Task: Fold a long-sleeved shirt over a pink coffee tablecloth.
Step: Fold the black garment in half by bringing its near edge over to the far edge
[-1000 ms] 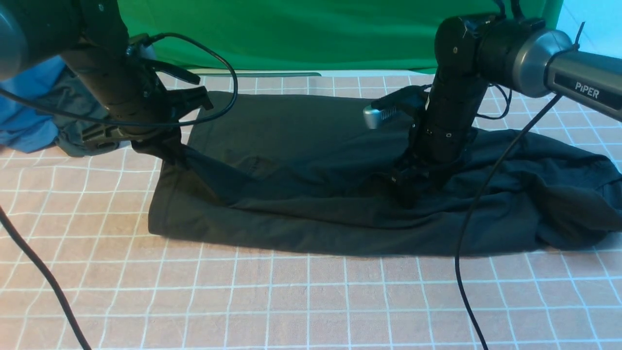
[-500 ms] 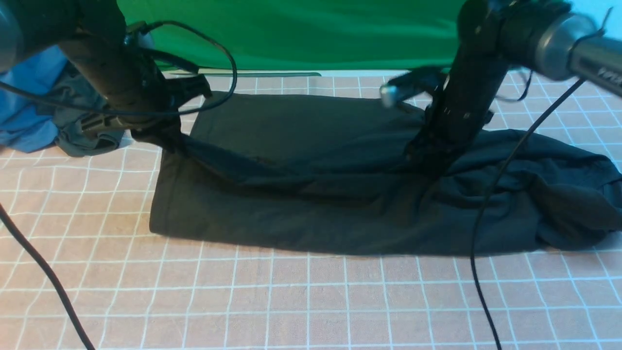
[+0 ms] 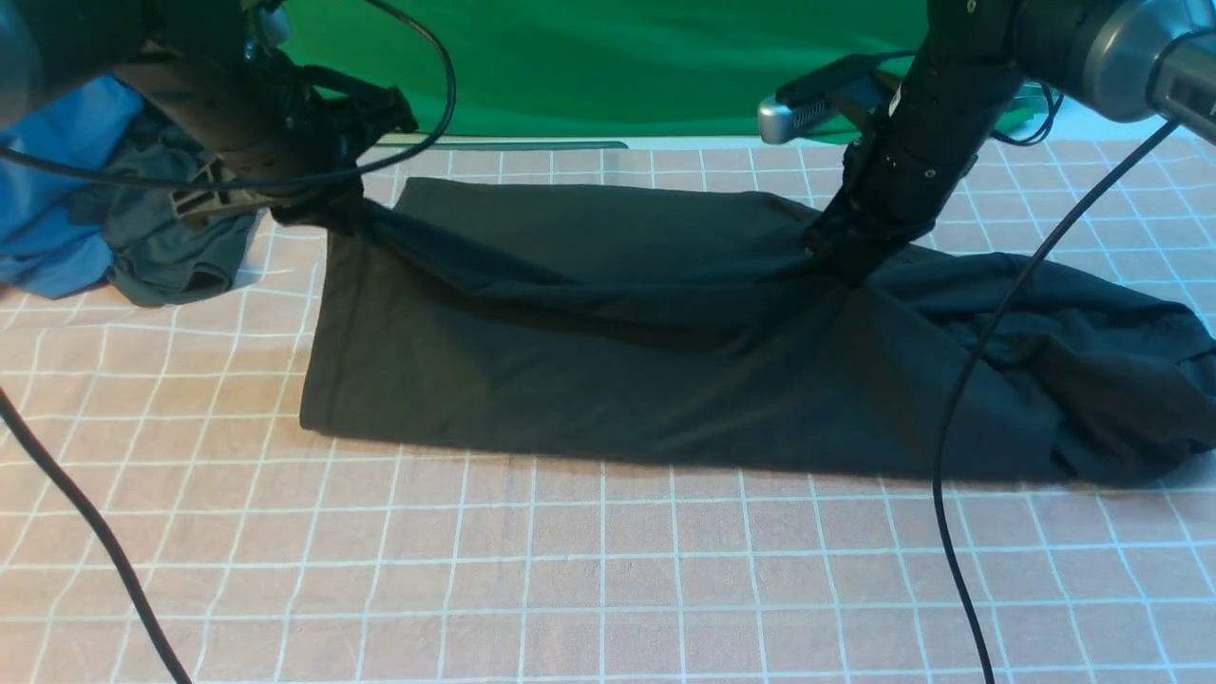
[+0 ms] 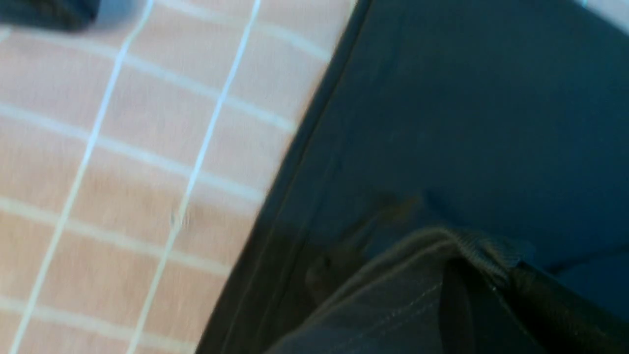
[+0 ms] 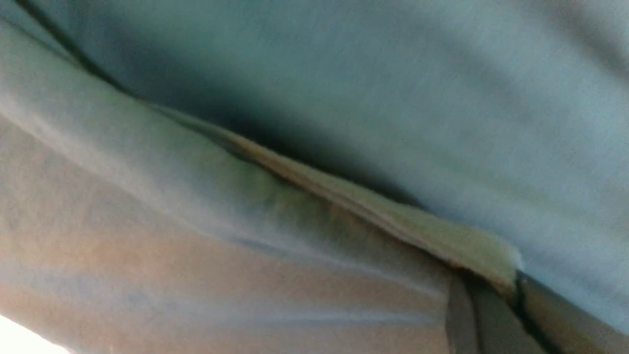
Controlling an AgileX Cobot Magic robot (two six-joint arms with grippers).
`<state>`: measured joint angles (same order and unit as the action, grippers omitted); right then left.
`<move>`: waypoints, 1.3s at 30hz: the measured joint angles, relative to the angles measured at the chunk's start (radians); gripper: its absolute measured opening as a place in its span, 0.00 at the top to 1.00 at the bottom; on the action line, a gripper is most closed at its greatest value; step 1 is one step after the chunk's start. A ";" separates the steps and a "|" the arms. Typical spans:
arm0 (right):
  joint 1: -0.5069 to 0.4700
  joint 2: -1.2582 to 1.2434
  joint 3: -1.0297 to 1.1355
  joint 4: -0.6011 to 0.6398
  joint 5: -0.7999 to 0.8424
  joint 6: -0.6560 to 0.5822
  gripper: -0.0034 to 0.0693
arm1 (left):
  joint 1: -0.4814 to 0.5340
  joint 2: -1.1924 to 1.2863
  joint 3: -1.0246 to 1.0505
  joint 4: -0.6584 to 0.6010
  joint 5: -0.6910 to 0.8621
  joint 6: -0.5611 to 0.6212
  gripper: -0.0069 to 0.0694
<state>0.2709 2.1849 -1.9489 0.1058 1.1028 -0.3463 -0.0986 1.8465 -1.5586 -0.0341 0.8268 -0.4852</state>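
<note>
Black shirt (image 3: 617, 332) is hanging from two pinched points over the pink tablecloth (image 3: 570, 570).
The left gripper (image 3: 331, 204) is clamping the shirt's far-left edge, jaws closed on fabric; the right gripper (image 3: 841, 256) is pinching a fold right of centre. The near edge is lying on the tablecloth, and the right end is bunching.

Both arms slant down over the far side. The left gripper (image 3: 328, 211), far left, is clamped on the shirt (image 3: 608, 342); the right gripper (image 3: 841, 258), right of centre, likewise.
</note>
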 joint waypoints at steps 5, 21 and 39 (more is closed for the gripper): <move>0.000 0.000 0.000 -0.005 -0.089 -0.001 0.88 | 0.000 0.019 0.000 0.087 -0.109 -0.098 0.87; -0.030 0.000 0.000 -0.026 -0.312 0.002 0.88 | 0.000 0.089 0.000 0.176 -0.355 -0.247 0.87; -0.030 0.082 0.001 -0.029 -0.567 0.006 0.88 | 0.000 0.280 -0.119 0.206 -0.544 -0.269 0.87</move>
<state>0.2405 2.2672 -1.9479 0.0765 0.5356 -0.3407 -0.0986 2.1264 -1.6773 0.1719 0.2829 -0.7537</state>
